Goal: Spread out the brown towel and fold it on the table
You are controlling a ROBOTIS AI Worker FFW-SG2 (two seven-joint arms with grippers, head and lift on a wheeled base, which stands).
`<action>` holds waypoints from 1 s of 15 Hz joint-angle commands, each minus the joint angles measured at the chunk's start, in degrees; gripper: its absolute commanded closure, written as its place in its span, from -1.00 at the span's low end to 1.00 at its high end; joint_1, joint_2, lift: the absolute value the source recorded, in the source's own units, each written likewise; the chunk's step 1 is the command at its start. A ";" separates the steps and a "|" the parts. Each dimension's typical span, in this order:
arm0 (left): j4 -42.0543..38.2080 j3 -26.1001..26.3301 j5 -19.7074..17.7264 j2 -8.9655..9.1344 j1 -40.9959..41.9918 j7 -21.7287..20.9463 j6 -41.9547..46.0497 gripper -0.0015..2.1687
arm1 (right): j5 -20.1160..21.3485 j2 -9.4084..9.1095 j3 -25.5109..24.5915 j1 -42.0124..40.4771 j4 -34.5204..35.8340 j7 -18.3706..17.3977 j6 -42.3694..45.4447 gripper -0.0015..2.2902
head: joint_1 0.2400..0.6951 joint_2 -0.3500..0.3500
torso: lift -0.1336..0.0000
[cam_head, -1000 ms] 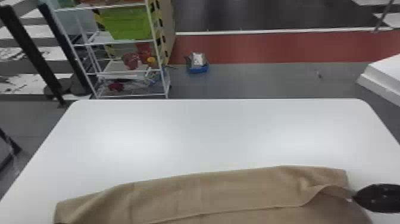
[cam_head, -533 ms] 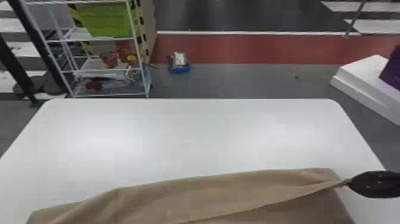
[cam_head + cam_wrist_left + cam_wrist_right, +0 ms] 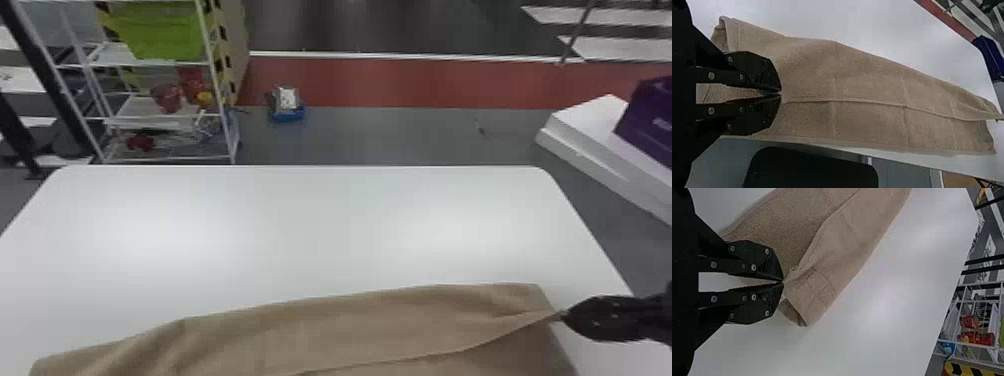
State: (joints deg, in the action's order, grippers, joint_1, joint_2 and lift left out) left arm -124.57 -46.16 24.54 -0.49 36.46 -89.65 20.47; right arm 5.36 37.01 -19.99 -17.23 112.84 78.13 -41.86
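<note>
White table (image 3: 325, 225) before a wire shelf rack (image 3: 220, 95).

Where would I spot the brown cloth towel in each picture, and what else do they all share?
Head view: along the bottom, the brown cloth towel reaches the black right gripper.
Left wrist view: towel stretching away from the black left gripper.
Right wrist view: towel at the right gripper's tips.
Shared landmark: the white tabletop.
</note>
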 commanded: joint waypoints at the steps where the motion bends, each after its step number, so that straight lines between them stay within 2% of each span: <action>1: 0.38 1.43 1.91 -0.47 0.01 -0.92 -2.32 -0.62 | 0.17 -0.19 0.22 0.10 -0.07 0.19 0.06 -0.13 | 1.00 -0.10 | -0.85; 2: 0.47 2.48 3.06 -0.74 0.01 -0.92 -5.14 -0.77 | 0.17 -0.27 0.48 0.10 -0.07 0.19 0.24 -0.13 | 1.00 -0.10 | -0.85; 5: 0.47 3.19 5.08 -1.18 -0.08 -0.92 -7.07 -0.78 | 0.17 -0.27 0.66 0.01 0.02 0.19 0.24 -0.13 | 1.00 -0.09 | -0.85; 6: 0.21 2.66 4.29 -1.26 -0.16 -0.92 -6.90 -0.78 | 0.17 -0.27 0.66 -0.26 0.10 0.19 0.24 -0.13 | 1.00 -0.07 | -0.85; 9: -0.94 0.90 -2.13 -0.65 -0.69 -0.62 -6.19 -0.78 | 0.26 0.08 0.66 -0.96 0.45 0.19 0.77 -0.13 | 1.00 -0.05 | -0.85; 10: -0.94 0.99 -3.71 -0.56 -1.04 2.20 -6.19 -0.78 | 0.26 0.17 0.75 -1.31 0.45 0.19 1.47 -0.13 | 1.00 -0.05 | -0.85; 11: -0.85 1.34 -5.56 -0.39 -1.48 6.85 -6.72 -0.80 | 0.26 0.17 0.75 -1.31 0.45 0.19 1.47 -0.13 | 1.00 -0.07 | -0.85; 13: -0.76 3.01 -7.67 -0.30 -2.01 14.41 -12.17 -0.80 | 0.26 0.61 0.66 -1.49 0.63 0.19 1.82 -0.13 | 1.00 -0.05 | -0.85; 14: -0.32 3.98 -7.93 -0.21 -2.19 16.43 -12.70 -0.80 | 0.26 0.87 0.22 -2.28 0.98 0.19 2.35 -0.13 | 1.00 -0.03 | -0.85; 15: -0.06 4.68 -7.58 -0.12 -2.19 16.70 -12.52 -0.80 | 0.35 1.13 -0.13 -3.16 1.42 0.19 3.58 -0.13 | 1.00 -0.02 | -0.85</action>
State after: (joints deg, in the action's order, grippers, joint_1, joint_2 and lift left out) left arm -125.04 -42.64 17.02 -0.71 34.41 -73.10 8.62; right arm 5.64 37.78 -19.62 -19.34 113.75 78.13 -39.54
